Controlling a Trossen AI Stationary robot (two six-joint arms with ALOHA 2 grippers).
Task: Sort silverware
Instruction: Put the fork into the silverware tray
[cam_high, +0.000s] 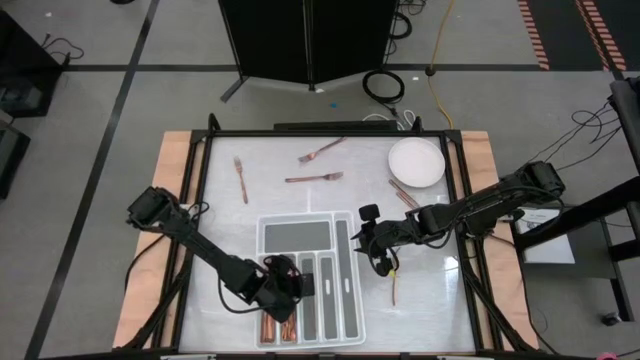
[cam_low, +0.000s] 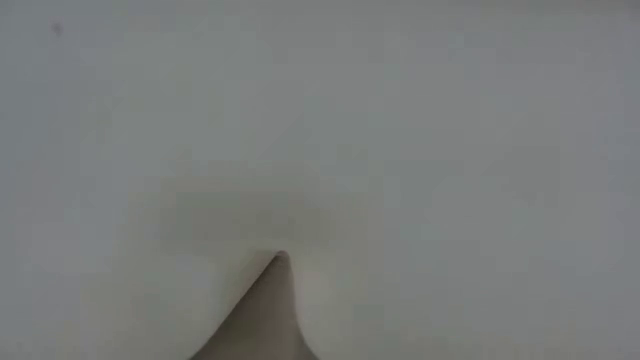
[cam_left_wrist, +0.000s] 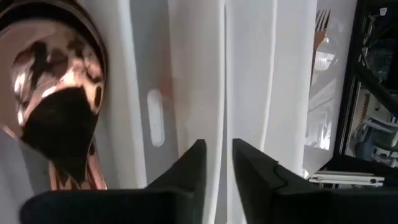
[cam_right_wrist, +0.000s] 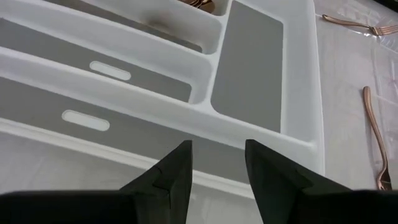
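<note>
The silverware is copper-coloured. Spoons (cam_left_wrist: 56, 81) lie in the white divided tray's (cam_high: 345, 300) second compartment from the left. Loose pieces lie flat on the table: forks (cam_high: 240, 178), (cam_high: 320, 150), (cam_high: 314, 178), two pieces (cam_high: 402, 193) beside the plate and one (cam_high: 395, 287) right of the tray. My left gripper (cam_high: 287, 290) (cam_left_wrist: 217, 165) hovers over the tray's near left part, just right of the spoons, its fingers slightly apart with nothing between them. My right gripper (cam_high: 380, 258) (cam_right_wrist: 214, 165) stands open just right of the tray, holding nothing.
A round white plate (cam_high: 415, 160) sits at the table's far right. All but the tray's two leftmost compartments show bare grey bottoms. Raised black rails (cam_high: 200, 200) frame the table. The low view shows only a white blur and a brownish pointed shape.
</note>
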